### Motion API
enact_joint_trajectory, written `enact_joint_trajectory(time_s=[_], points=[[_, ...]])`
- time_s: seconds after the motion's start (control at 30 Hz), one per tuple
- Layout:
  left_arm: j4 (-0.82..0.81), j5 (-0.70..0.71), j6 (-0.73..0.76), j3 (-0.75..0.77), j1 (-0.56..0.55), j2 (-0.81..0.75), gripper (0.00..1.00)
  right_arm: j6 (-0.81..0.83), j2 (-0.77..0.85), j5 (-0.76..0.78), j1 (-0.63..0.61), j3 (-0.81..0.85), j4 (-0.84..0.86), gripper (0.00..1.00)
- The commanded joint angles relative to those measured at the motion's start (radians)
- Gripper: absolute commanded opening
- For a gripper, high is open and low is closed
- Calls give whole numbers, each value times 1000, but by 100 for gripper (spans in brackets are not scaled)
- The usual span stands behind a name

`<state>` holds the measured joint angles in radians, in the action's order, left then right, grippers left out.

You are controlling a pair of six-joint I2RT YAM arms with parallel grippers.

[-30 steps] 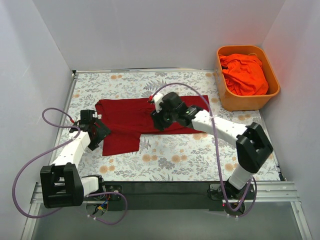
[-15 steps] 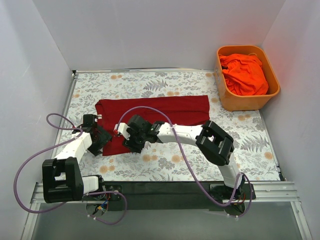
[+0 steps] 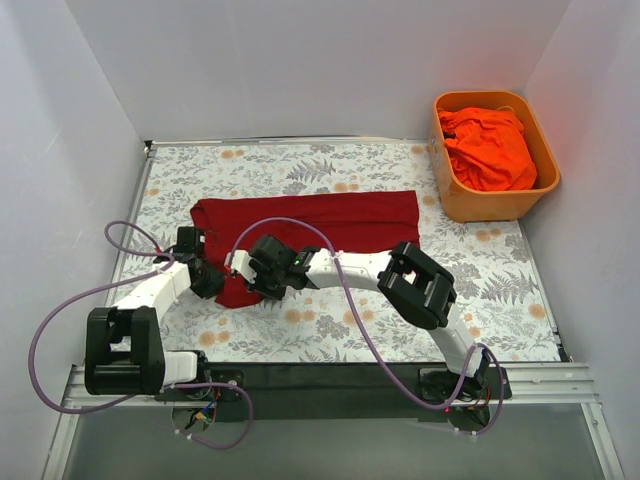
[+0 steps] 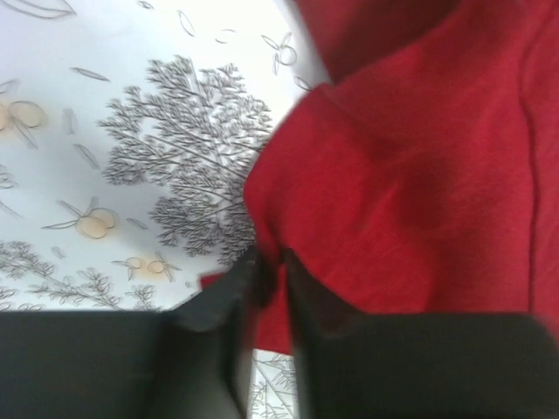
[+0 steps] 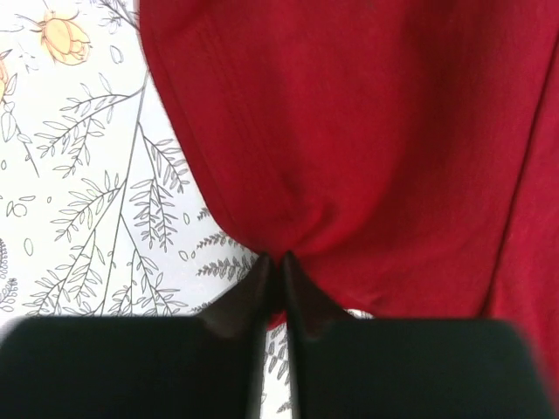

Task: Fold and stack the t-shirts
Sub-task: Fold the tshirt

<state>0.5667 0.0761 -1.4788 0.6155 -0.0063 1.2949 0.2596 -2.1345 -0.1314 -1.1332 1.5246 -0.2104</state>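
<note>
L jaws and R jaws each clamp tight on the near-left edge of the dark red shirt [image 3: 340, 215], which lies flat mid-bench [image 3: 520, 280], w/ the orange shirt [image 3: 490, 150] bunched in the tub [image 3: 485, 208] far right.

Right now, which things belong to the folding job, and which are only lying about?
Job: dark red t-shirt, pinched by left gripper and right gripper; orange-red t-shirt.
Lying about: orange tub holding that shirt; floral table cover.
</note>
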Motion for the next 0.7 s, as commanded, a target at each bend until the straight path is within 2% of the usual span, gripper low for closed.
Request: enact_joint_trajectory(time_s=[0.0,0.03,0.1,0.37,0.67], points=[[12,-16,-25,-46,-27,37,14,21,-24,36,-16,9,-29,8],[27,-13,-25,-39,-27,27,5,21,-18,38,-16,9,-30,1],[47,8,-14,-14,-27,-6,0,24,11,45,-16,11,-35,1],[122,67,64,289,-27,-26,0,61,97,168,21,89,-40,1],[27,-13,81,467,-27,170,0,101,32,239,119,235,-49,1]])
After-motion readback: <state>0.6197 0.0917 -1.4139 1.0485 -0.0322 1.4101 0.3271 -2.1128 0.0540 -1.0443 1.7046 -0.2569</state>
